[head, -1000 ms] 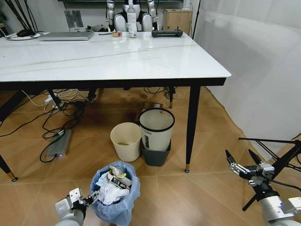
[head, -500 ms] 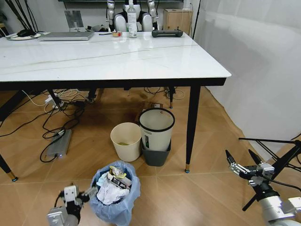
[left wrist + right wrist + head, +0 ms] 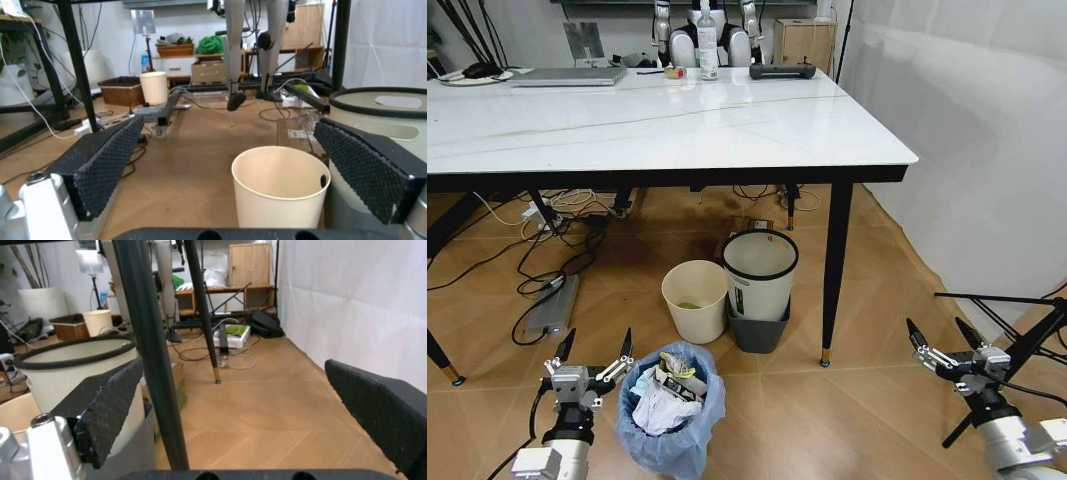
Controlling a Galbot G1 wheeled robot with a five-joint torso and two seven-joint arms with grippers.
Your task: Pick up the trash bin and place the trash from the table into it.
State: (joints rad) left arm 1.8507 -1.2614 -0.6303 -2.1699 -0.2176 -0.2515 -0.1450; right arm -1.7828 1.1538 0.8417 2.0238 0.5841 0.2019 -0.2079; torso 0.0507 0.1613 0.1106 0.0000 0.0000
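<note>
trash bin [image 3: 673,420] holding trash [image 3: 663,396], cream bucket [image 3: 695,299] beside

Table [image 3: 667,125] glossy marble-look; trash bin [image 3: 672,432] crinkly plastic liner; floor [image 3: 867,300] smooth wood.

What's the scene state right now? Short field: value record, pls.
trash bin: on the floor in front of the table, upright, blue bag full of trash
left gripper: open, low beside the bin, apart from it
right gripper: open, low near the floor, far from the bin
cream bucket: under the table, beside the white round bin
tabletop: laptop, bottle at the far edge
</note>
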